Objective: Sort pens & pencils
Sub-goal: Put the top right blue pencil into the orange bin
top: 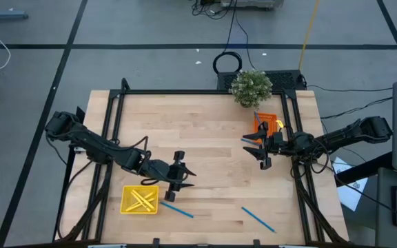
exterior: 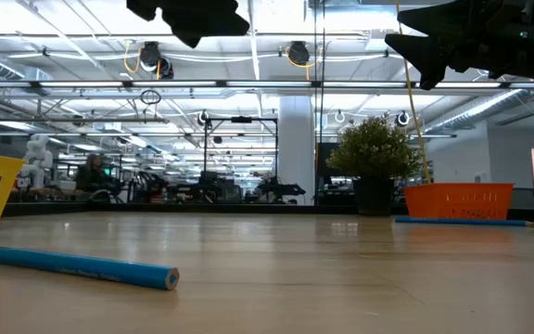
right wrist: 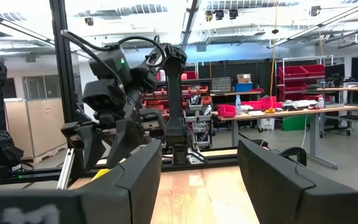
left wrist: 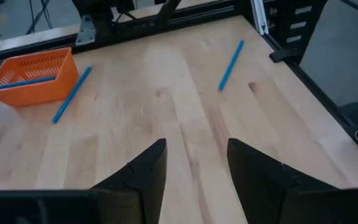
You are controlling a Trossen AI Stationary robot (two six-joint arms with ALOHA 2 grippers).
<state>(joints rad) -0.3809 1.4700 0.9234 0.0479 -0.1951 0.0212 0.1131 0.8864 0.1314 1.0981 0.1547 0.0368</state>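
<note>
the yellow tray (top: 139,200) lies on the wooden tabletop (top: 205,138) and is the landmark here. inside this tray lie yellow pencils (top: 142,200), crossed over each other; how many they are cannot be told. just beside the yellow tray, toward the right arm's side, one blue pencil (top: 178,209) lies flat on the tabletop, and the low view shows the same one close to the camera (exterior: 72,267). a second blue pencil (top: 258,219) lies farther from the yellow tray in the same direction, well apart from it. the orange tray (top: 268,125) stands far from the yellow tray, at the opposite part of the tabletop, next to a small potted plant (top: 251,87). in the left wrist view a blue pencil (left wrist: 17,83) lies in the orange tray (left wrist: 33,78) and another blue pencil (left wrist: 72,94) lies on the wood just beside it. the left hand (top: 178,176) hangs above the tabletop just beside the yellow tray, above the nearest blue pencil; its fingers (left wrist: 143,174) stand apart with only bare wood between them, and it holds nothing. the right hand (top: 260,149) is far from the yellow tray, close to the orange tray; its fingers (right wrist: 138,171) are spread too, and it carries nothing.
</note>
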